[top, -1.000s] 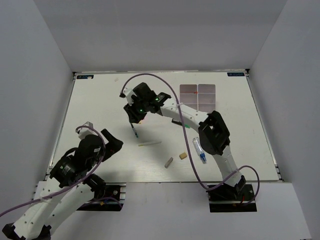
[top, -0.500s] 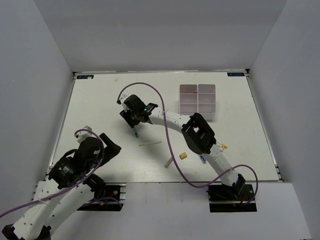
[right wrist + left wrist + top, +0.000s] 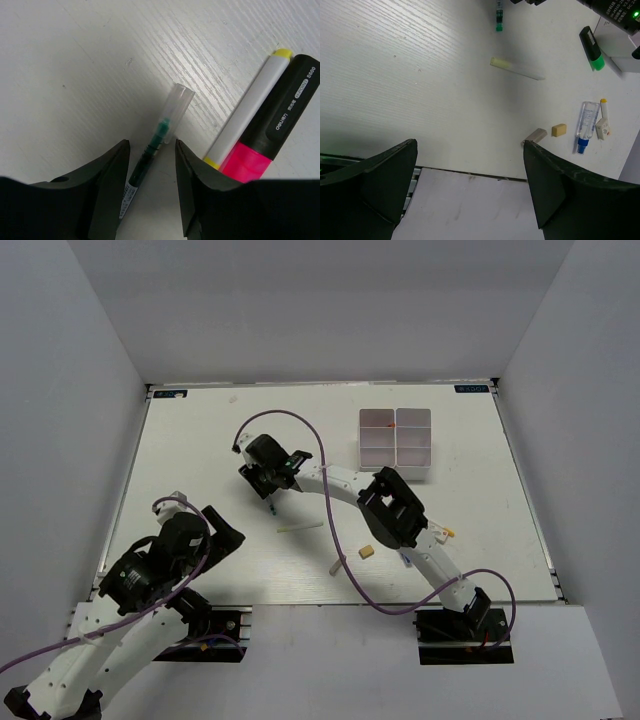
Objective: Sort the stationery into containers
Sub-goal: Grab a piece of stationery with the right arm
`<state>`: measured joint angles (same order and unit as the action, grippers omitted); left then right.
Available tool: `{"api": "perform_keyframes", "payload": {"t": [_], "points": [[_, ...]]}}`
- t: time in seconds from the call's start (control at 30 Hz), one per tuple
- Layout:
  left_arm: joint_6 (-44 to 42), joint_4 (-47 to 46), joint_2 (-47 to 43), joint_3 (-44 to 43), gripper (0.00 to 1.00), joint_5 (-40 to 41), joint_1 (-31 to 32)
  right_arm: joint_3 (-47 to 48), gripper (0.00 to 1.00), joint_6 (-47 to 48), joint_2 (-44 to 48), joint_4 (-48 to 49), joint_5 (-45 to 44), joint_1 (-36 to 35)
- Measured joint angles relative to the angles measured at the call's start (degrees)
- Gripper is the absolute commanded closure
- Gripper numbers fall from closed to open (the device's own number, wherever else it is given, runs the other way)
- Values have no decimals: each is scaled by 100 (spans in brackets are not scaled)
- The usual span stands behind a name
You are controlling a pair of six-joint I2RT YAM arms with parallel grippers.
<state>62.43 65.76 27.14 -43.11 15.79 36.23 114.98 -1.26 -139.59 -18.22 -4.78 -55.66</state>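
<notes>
white box [image 3: 410, 473]: four open compartments, standing on the far right part of the table [image 3: 190, 440].
left claw [image 3: 470, 146]: furthest left of the white box, at the near table edge; spread wide and released, with only bare table between its fingers.
right claw [image 3: 151, 146]: well left of the white box, down at the table; released, one finger on each side of the thin pen with a gap on both sides.
thin pen [image 3: 161, 131]: left of the white box, flat on the table; dark barrel, green tip, clear cap.
white pen [image 3: 248, 114]: left of the white box, under the right wrist; yellow at both ends.
pink marker [image 3: 270, 137]: same spot, touching the white pen along its length.
pale stick [image 3: 300, 527]: left of the white box and nearer the arm bases, lying alone.
grey eraser [image 3: 337, 566]: near-left of the white box, close to the near table edge.
tan eraser [image 3: 366, 552]: on the near side of the white box, just right of the grey eraser.
blue-tipped clear tube [image 3: 585, 122]: on the near side of the white box, just right of the tan eraser.
white eraser [image 3: 603, 130]: beside the tube, on its right.
</notes>
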Motion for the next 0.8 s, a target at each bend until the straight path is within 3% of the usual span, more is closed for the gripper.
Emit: {"api": "perform_keyframes", "payload": {"t": [0.13, 0.4, 0.57, 0.8], "points": [[0, -2, 0, 0, 4, -11, 0, -22, 59, 13, -2, 15, 4, -2], [0, -2, -138, -2, 4, -11, 0, -254, 98, 90, 92, 221, 225, 28], [-20, -136, -170, 7, 4, -44, 0, -302, 100, 199, 170, 94, 715, 118], [-208, -717, -120, 348, 4, -310, 0, -299, 100, 273, 579, -643, 2057, 426]]}}
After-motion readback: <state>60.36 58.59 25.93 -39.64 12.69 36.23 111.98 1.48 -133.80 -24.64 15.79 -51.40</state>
